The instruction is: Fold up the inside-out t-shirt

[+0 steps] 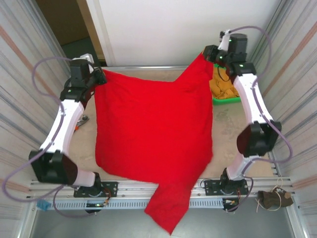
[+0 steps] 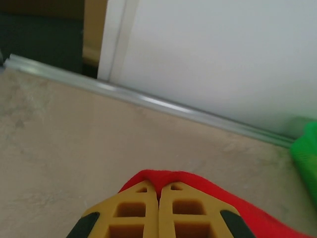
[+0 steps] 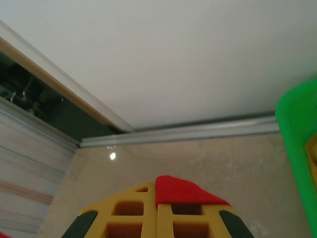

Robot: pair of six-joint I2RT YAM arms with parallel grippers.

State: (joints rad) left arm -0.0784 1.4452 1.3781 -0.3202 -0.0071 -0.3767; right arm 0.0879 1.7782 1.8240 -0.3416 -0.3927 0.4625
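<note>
Red t-shirt is held up above bench, tail hanging off near edge. Left jaws and right jaws each clamp a far shirt corner. Soft, light, limp: probably best gripped at corners or hems.

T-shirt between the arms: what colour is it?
The t-shirt is plain bright red; the top external view shows it best.

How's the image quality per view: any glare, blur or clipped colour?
Top external: even, soft light with faint shadows, but the red t-shirt is so saturated that its folds barely read. Left wrist: the near jaws and the fabric they pinch are soft-focus, and the green bin is a blur at the edge. Right wrist: a small glare spot on the table, and the near jaws are blurred too.
</note>
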